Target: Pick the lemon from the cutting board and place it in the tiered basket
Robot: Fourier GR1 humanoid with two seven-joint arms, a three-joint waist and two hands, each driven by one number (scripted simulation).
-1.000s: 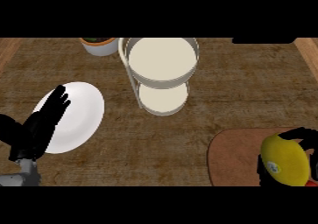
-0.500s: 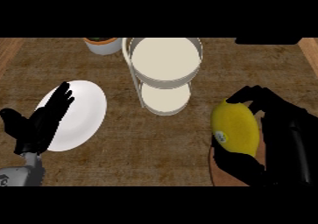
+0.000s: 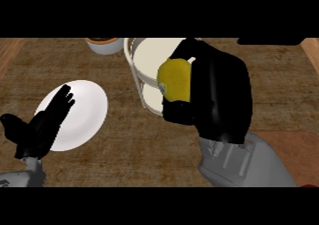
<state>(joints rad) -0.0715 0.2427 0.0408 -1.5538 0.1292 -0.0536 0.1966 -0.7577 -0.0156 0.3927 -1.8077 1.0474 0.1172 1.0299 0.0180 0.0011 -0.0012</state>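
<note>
In the head view, the right hand [image 3: 217,88] is curled around the lemon [image 3: 175,79] and holds it above the tiered basket [image 3: 141,66], in front of its round cream trays. The cutting board [image 3: 298,147] lies at the near right, partly hidden behind the grey forearm. The left hand [image 3: 41,125] rests open with straight fingers at the near left, over the edge of a white plate [image 3: 84,112]. A small orange-topped pot [image 3: 104,44] stands at the far side, left of the basket.
</note>
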